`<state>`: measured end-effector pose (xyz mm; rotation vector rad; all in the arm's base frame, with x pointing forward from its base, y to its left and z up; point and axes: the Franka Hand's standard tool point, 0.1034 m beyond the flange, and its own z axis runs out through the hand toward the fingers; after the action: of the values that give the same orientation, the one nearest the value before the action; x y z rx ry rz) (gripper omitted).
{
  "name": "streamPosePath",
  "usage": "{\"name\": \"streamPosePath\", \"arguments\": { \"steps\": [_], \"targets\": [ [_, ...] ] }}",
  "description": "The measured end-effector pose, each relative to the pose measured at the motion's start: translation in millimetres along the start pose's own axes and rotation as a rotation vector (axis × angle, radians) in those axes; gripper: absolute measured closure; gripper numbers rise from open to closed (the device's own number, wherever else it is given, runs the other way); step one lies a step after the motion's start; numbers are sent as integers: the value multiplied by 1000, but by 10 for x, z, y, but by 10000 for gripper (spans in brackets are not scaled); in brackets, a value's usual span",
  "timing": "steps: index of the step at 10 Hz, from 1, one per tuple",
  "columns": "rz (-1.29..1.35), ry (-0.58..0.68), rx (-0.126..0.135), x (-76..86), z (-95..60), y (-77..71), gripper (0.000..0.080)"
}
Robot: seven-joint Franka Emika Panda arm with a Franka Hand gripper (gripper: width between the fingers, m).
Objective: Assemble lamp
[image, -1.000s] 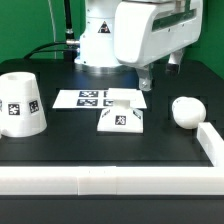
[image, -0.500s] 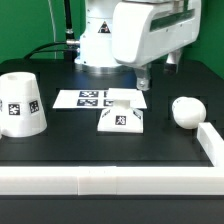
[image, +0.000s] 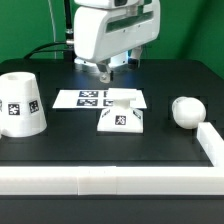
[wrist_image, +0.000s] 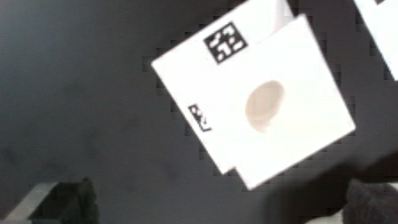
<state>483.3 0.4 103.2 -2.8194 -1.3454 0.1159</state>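
The end effector (wrist_image: 214, 200) hung above the tabletop (image: 70, 140) with its two fingers spread wide and nothing between them. In the wrist view the fingertips (wrist_image: 50, 200) stood well apart over the dark surface. The lamp base (image: 122, 118) lay in the middle of the tabletop, just on the near side of the marker board (image: 92, 97). I could not tell if the two were touching.

The lamp shade (image: 20, 103) stood alone at the exterior view's left, narrow end up. The bulb (image: 186, 111) lay at the exterior view's right, close to the white rail (image: 100, 180), which ran along the near edge and turned up that side.

I think the main risk was the angle. In the wrist view the base looked turned against the line between the fingers, so a closing grip could catch its corners, twist it or push it onto the marker board. The bulb was round, and a small knock would probably make it roll.

For containers, the round socket (wrist_image: 265, 106) in the top of the base was empty. The shade is cup-shaped, but its inside was hidden from both cameras.
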Motion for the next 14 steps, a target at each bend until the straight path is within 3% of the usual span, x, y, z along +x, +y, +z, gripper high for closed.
{"name": "streamPosePath", "arguments": {
  "steps": [2,5,8,12,14],
  "targets": [
    [-3,0,1,13,6,-5,100],
    [263,1,7,-14,16,1,100],
    [569,6,51,-91,99,-45,100],
    [798,9,68,-61,105,-73,100],
    [972,30,72,-85,203,-114,100]
  ]
}}
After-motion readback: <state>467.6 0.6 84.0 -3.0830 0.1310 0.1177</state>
